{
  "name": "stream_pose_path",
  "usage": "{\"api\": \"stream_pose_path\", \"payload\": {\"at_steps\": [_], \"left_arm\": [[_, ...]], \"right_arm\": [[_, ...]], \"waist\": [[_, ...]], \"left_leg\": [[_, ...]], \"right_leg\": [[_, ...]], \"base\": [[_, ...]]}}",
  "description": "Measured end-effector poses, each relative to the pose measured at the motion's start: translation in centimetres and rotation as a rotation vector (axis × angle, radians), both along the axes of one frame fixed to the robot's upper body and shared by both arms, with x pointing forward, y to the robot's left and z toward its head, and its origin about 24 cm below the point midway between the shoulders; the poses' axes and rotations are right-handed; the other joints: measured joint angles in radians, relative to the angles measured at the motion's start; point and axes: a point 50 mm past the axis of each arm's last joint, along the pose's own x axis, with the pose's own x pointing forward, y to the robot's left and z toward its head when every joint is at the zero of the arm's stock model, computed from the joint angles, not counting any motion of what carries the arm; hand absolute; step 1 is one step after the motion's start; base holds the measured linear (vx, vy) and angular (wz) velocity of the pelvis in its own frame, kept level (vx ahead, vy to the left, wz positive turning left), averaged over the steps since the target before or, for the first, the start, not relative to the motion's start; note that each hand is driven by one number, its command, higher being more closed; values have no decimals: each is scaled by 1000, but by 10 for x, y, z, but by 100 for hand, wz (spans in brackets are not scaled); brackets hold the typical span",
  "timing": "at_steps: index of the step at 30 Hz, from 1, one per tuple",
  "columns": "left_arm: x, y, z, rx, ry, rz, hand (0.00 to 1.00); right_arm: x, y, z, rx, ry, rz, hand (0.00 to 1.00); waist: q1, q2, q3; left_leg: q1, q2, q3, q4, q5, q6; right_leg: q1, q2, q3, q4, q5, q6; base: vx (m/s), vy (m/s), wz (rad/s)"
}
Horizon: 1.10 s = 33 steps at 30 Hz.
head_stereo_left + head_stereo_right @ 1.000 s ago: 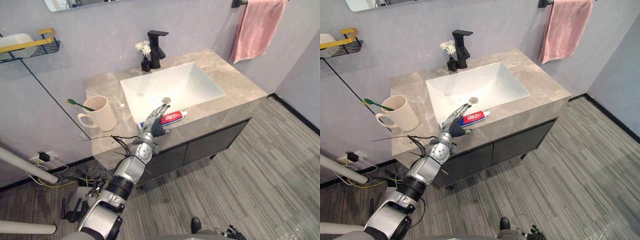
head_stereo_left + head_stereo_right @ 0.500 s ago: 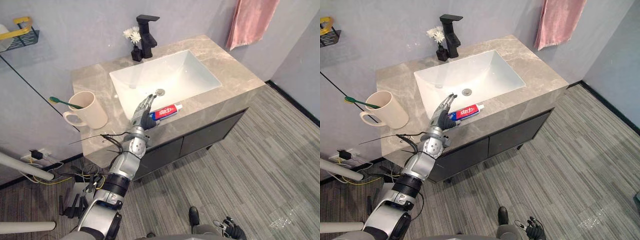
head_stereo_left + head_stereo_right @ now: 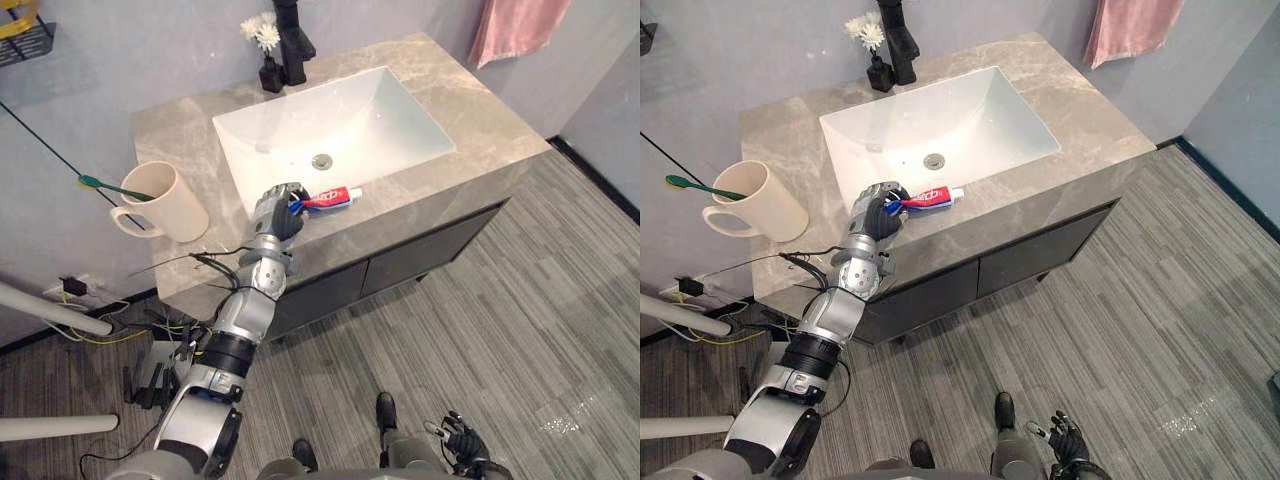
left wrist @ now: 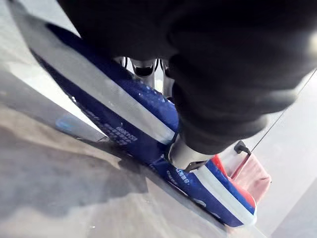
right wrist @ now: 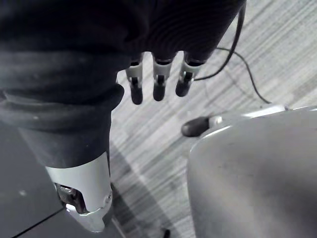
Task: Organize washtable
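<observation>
**A:** What are you looking at, biggest thing first?

**B:** I am looking down on the grey marble bench, with the white sink sitting in its middle. A pink towel is hanging on the wall at about two o'clock from the sink. A black faucet is standing at the sink's twelve o'clock edge. Just beside it, toward eleven o'clock, a small dark vase of white flowers is standing.

**A:** And on your left side?

**B:** A cream mug is standing upright on the bench at nine o'clock from the sink, its handle pointing outward. A green toothbrush is leaning in it, with the head sticking out over the rim.

**A:** Where is the thing you are working on?

**B:** The toothpaste tube is lying along the front strip of the bench, at six o'clock from the sink. Its cap end is pointing toward three o'clock. My left robot hand is curling around the flat end, fingers and thumb closing on it. I cannot tell whether the tube is resting on the stone or sitting just above it.

**A:** And the other arm?

**B:** My right robot hand is hanging low over the grey plank floor. Its fingers are reaching out straight and carrying nothing.
</observation>
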Motion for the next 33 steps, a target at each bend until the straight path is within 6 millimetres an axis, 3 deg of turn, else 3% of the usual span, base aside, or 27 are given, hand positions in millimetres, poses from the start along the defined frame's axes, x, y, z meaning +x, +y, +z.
{"api": "stream_pose_path", "payload": {"at_steps": [10,16,21,25,26,29,33], "left_arm": [[0,-5,5,-9,-43,11,100],[-22,-17,-1,-48,-62,-30,100],[-47,-27,9,-155,-132,-72,100],[-74,-29,37,-246,-296,-145,100],[-82,-29,38,-276,-315,-163,100],[-93,-36,26,-324,-273,-214,100],[-99,-45,20,-379,-236,-268,100]], "right_arm": [[8,9,3,10,-38,-7,0],[26,14,24,9,-193,-28,0],[50,13,79,0,-491,-45,0],[67,15,159,15,-879,-51,0],[69,16,184,50,-1008,-55,0],[65,15,224,142,-1249,-117,0],[68,18,234,260,-1330,-205,0]], "waist": [[0,4,5],[0,5,4],[-3,8,2],[-1,10,-4],[-1,11,-7],[-2,21,-48],[0,21,-73]], "left_leg": [[-10,-1,1,2,1,0],[-8,-6,8,15,1,0],[38,-7,23,11,-1,1],[72,2,49,14,-23,11],[82,4,57,16,-27,12],[90,0,56,17,-28,12],[100,-1,51,18,-28,12]], "right_leg": [[-12,0,4,1,0,0],[-12,-2,27,1,1,-2],[22,3,50,1,2,-3],[42,24,74,1,5,-4],[48,27,85,1,6,-4],[55,30,86,1,6,-4],[68,31,85,1,6,-4]], "base": [[-2,-11,0],[-10,-20,-9],[-17,-22,-14],[-68,-27,-19],[-76,-33,-28],[-50,-14,-5],[-42,-11,1]]}}
